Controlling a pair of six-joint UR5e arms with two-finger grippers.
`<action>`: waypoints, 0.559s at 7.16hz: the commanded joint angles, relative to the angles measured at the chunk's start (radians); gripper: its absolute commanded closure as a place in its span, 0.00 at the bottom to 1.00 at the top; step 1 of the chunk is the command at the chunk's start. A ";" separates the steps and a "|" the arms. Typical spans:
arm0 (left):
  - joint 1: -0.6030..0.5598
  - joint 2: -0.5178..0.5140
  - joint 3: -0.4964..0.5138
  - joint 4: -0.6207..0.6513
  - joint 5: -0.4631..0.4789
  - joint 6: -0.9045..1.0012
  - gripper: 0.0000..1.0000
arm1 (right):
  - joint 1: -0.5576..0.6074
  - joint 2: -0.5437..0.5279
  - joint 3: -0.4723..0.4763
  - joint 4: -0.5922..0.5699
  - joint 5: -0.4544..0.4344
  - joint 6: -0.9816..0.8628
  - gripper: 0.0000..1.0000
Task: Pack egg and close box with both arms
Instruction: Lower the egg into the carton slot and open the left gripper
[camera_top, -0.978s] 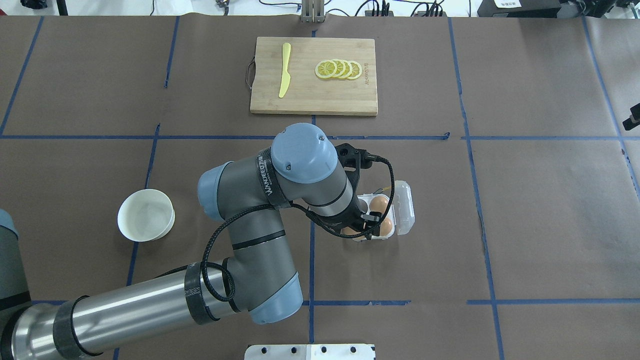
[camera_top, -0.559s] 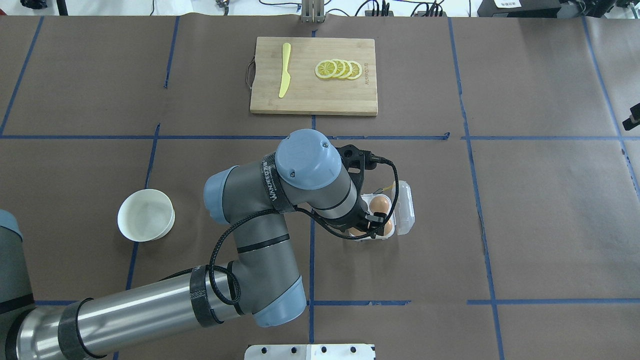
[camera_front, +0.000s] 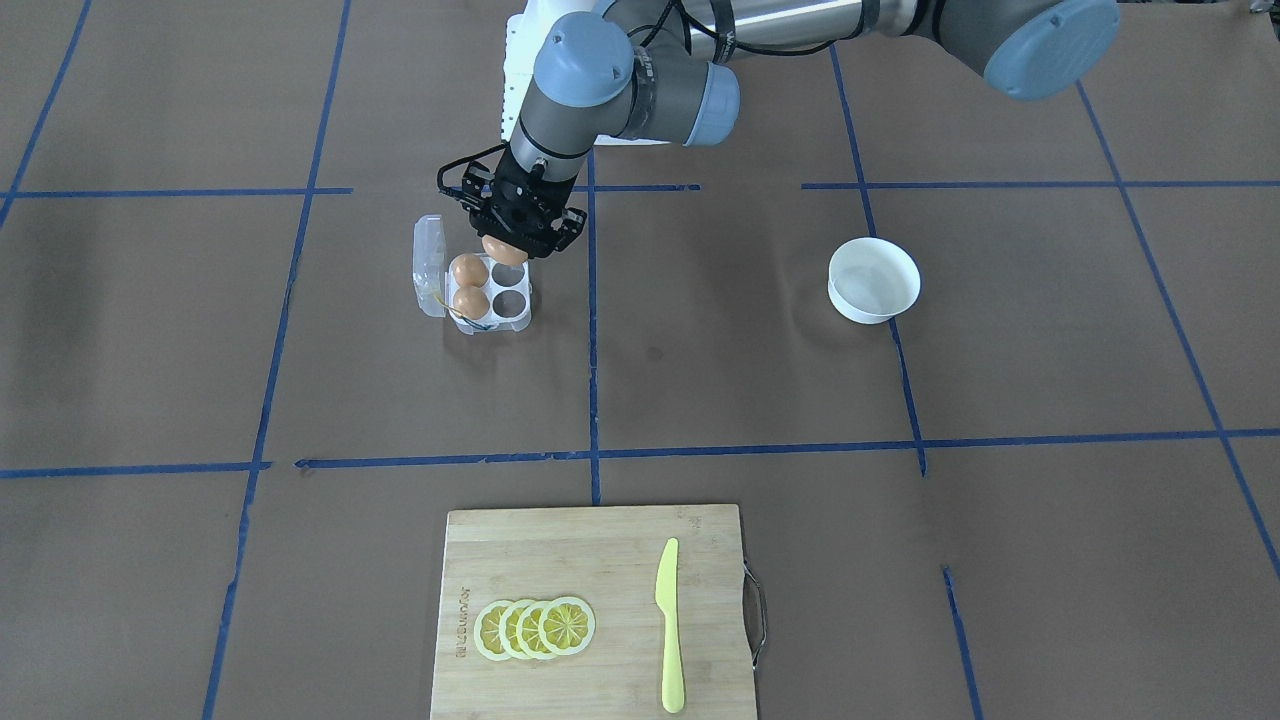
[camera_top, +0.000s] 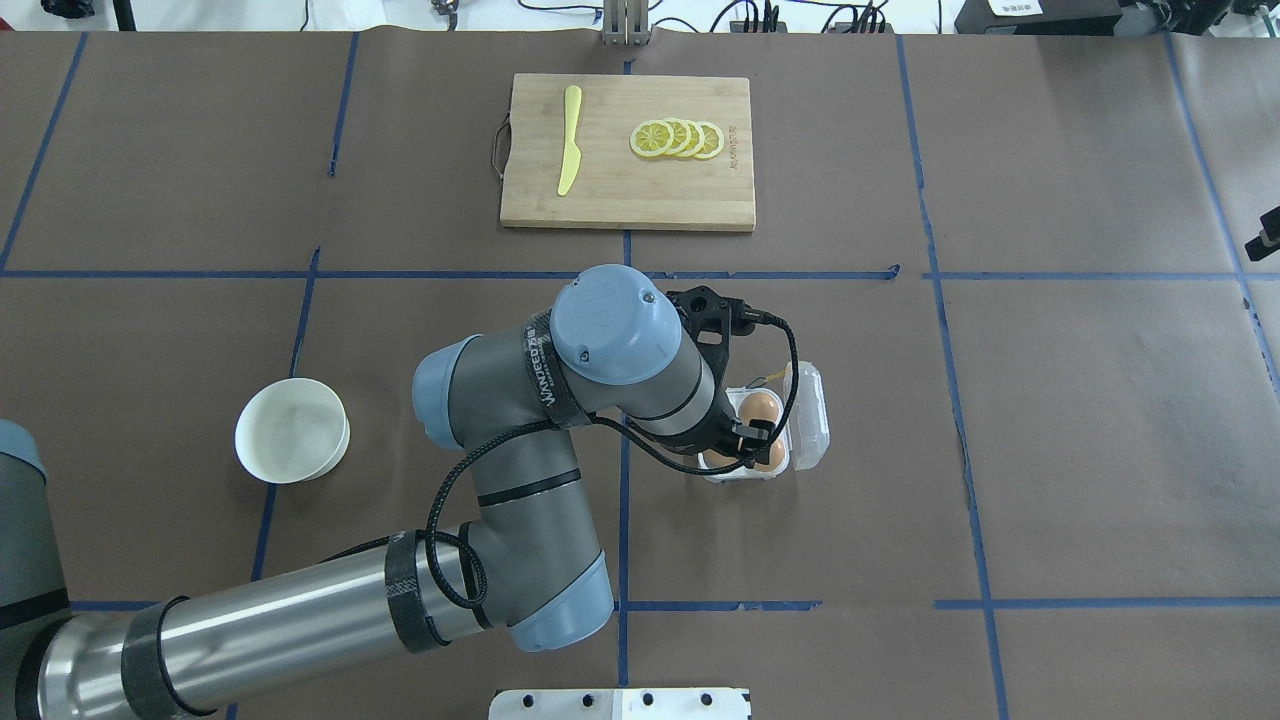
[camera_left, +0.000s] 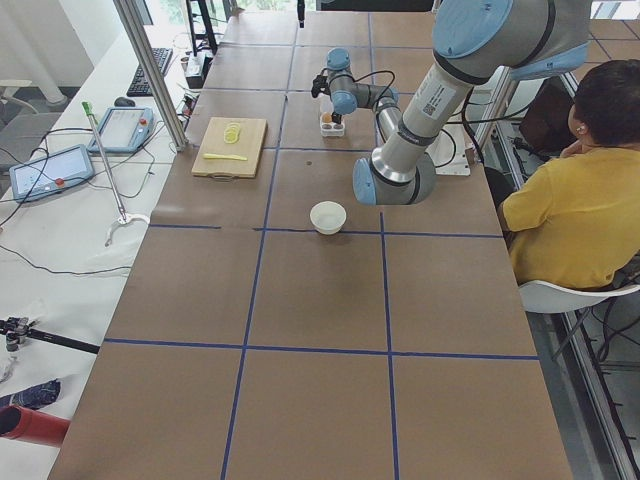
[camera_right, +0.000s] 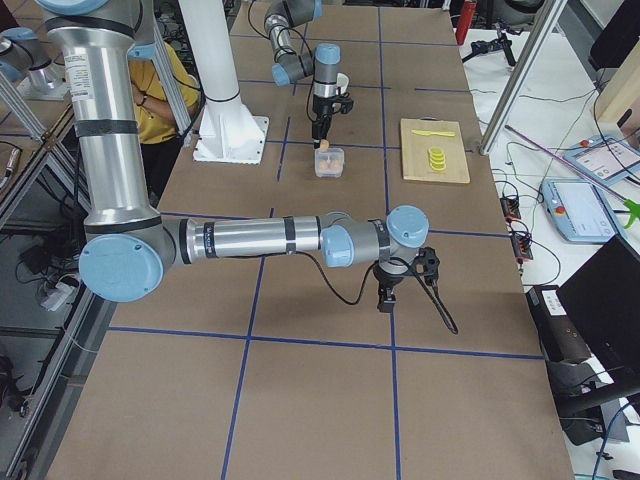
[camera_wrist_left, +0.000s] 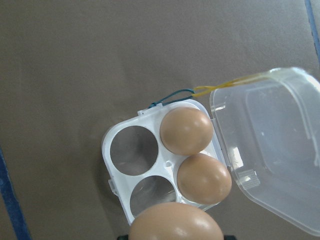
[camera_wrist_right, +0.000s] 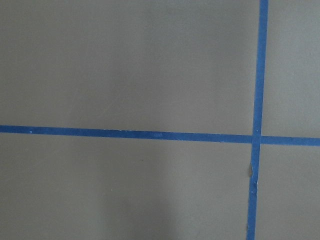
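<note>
Orange-brown egg (camera_front: 503, 252) gripped in left tool (camera_front: 512, 240) hangs above open box (camera_front: 516, 318).

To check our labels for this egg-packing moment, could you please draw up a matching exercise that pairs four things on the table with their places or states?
Things:
1. held egg
2. box lid
3. white bowl
4. yellow knife

Places or states:
A. lying on the cutting board, beside the lemon slices
B. standing alone on the brown paper, nothing in it
C. swung open beside the cups of the box
D. gripped by the left gripper, above the box

Pairs: 1-D, 2-C, 3-B, 4-A.
</note>
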 joint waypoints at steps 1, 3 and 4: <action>0.000 0.002 0.017 -0.033 0.000 0.000 0.50 | 0.000 0.000 -0.001 -0.002 0.005 0.003 0.00; 0.000 0.002 0.017 -0.033 0.002 0.000 0.16 | 0.000 0.000 -0.010 -0.002 0.036 0.005 0.00; 0.000 0.000 0.016 -0.033 0.017 0.000 0.16 | 0.000 -0.002 -0.009 -0.002 0.036 0.008 0.00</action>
